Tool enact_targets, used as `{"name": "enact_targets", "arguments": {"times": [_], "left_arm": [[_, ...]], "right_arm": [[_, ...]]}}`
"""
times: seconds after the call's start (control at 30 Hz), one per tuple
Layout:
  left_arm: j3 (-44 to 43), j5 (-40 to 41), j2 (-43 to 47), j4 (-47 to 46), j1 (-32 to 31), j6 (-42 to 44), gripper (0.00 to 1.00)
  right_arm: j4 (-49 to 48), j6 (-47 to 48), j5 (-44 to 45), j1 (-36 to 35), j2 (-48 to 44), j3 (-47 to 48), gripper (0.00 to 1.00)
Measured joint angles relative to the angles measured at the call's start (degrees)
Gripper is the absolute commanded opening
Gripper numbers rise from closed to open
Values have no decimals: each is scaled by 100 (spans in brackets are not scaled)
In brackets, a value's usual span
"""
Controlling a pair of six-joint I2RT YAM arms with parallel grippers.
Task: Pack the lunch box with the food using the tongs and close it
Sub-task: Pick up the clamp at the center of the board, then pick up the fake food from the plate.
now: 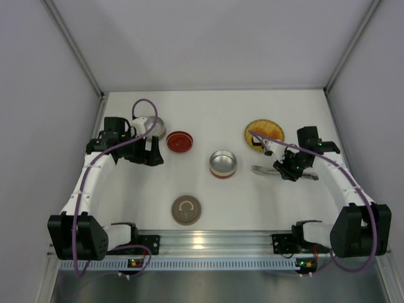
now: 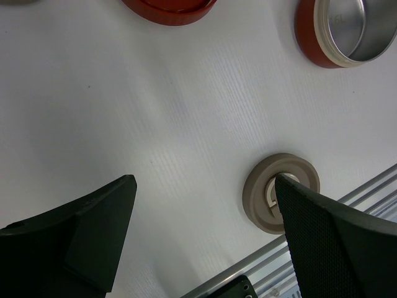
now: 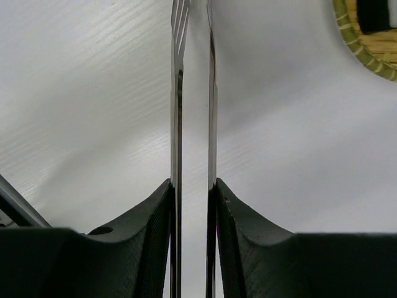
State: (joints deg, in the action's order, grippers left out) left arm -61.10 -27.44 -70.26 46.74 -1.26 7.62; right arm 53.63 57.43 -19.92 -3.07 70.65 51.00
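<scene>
From above, the tongs [image 1: 264, 169] are just beside the yellow plate [image 1: 264, 134] with the right gripper [image 1: 289, 170] over them, the steel tin [image 1: 223, 163] at centre. The left wrist view shows that tin empty inside and the left gripper [image 2: 203, 186] spread wide near a beige lid [image 2: 260, 192]. The right wrist view shows fingers [image 3: 142, 242] pinching both tong arms.

We see a round yellow plate [image 1: 268, 126] lying on the white tabletop [image 1: 208, 113], toward its far right. A ribbed aluminium rail [image 1: 208, 243] runs along our near edge, and pale grey walls [image 1: 208, 38] enclose three sides.
</scene>
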Motion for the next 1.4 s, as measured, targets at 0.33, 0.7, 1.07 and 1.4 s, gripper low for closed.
{"name": "enact_targets", "arguments": {"times": [0.33,0.7,1.07,1.4], "left_arm": [[-33,-4,2,0,0,0,98],[-33,-22,2,-4,0,-2,98],[-33,-24,2,-17,0,-4,98],[-33,-20,-2,-20,0,-24,98]], "right_arm": [[957,109,-662,964,-57,1193,33],[1237,-92,-1276,1687,551,2422,38],[1226,-247,-1176,1729,868,2448,42],[866,-1832,-929,1729,717,1904,43]]}}
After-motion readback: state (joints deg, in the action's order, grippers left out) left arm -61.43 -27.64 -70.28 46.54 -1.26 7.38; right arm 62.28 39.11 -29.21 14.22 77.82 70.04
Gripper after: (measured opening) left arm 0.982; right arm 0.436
